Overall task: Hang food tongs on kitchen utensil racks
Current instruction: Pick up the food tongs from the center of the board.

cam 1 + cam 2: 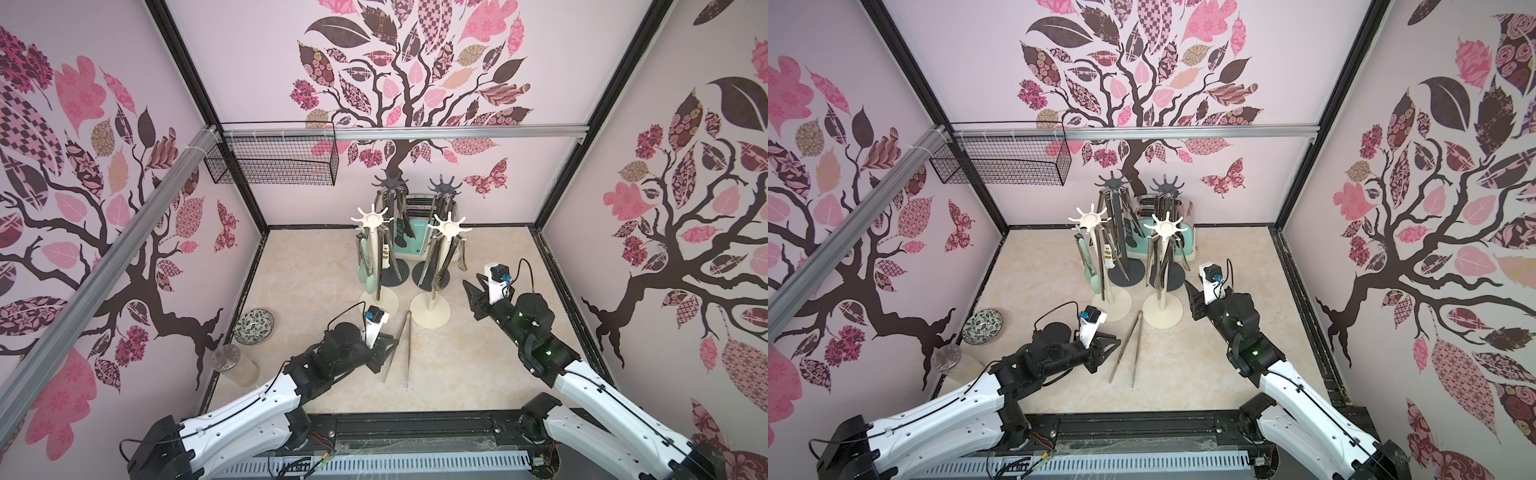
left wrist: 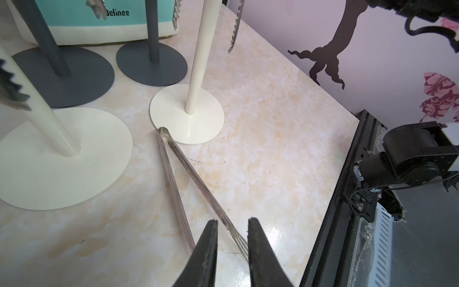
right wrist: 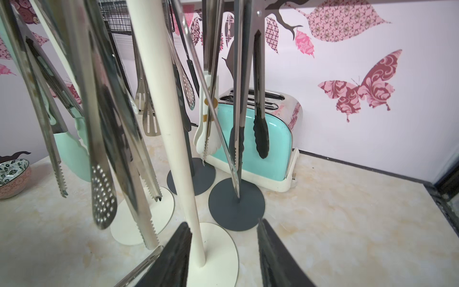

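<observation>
Steel tongs (image 2: 200,184): judged light, stiff along each arm, springy across the V and slick to pinch.
Hold: probably best just below the joined bend, squeezing both arms together and leaving the bend free for a hook.
Look: bare, polished, a long slim V with ridged tips.
Place: flat on the table (image 2: 260,149), bend at the rim of the cream rack (image 2: 196,62), tips towards the robot.
Left gripper (image 2: 232,222): fingers parted, hovering well above the tongs, apparently not clamped.
Right gripper (image 3: 223,223): fingers apart, empty, near that rack's pole.
</observation>
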You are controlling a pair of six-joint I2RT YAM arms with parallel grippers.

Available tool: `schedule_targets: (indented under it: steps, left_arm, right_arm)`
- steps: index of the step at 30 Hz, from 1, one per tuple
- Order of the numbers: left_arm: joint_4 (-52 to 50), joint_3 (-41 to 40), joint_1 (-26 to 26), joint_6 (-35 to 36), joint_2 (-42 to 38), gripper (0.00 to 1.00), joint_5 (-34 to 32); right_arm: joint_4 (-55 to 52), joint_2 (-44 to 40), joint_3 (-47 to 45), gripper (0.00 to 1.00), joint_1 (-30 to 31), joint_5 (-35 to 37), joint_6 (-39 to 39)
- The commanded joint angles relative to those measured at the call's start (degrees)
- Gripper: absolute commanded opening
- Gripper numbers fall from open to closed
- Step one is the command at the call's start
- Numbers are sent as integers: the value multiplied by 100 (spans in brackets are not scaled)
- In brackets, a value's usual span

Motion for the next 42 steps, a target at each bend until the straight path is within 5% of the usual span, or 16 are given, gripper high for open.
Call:
schedule_targets:
  steps: [1, 18, 31, 42]
  left_arm:
    - [-354, 225, -17, 73, 214, 24, -129]
    - [-3164, 2230, -56, -219, 2620, 20, 34]
    - [-2944, 2628, -61, -572, 3881, 19, -402]
    - [-2930, 2827, -61, -573, 4203, 19, -672]
  right_arm:
    - [-431, -260, -147, 48, -32, 330, 457]
    - [-1685, -139, -209, 49, -32, 965, 1290]
    - [-1630, -57, -303, 50, -32, 857, 1286]
    - [-1545, 9, -374, 50, -32, 826, 1221]
